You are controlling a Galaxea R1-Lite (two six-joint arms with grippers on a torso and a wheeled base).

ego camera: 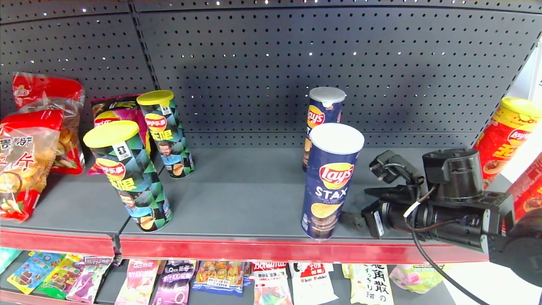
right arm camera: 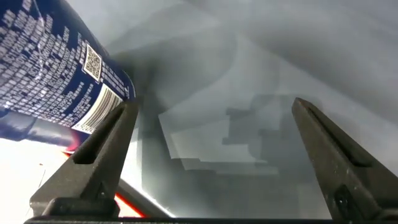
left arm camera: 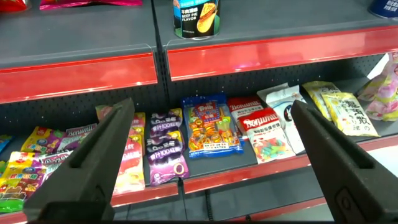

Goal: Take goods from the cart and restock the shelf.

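Note:
A tall blue chips can (ego camera: 332, 182) with a white lid stands upright at the front edge of the grey shelf (ego camera: 245, 199). A second blue can (ego camera: 322, 114) stands behind it. My right gripper (ego camera: 358, 207) sits low on the shelf just right of the front can. In the right wrist view the gripper (right arm camera: 214, 106) is open, nothing lies between its fingers, and the blue can (right arm camera: 56, 68) stands just outside one finger. My left gripper (left arm camera: 211, 106) is open and empty, held in front of the lower shelf of snack bags (left arm camera: 208, 127).
Two green-black cans with yellow lids (ego camera: 127, 178) (ego camera: 167, 133) stand at the shelf's left, with snack bags (ego camera: 25, 161) beyond them. Red cans (ego camera: 506, 135) stand at the far right. Bare shelf lies between the can groups. Small packets (ego camera: 220, 277) fill the shelf below.

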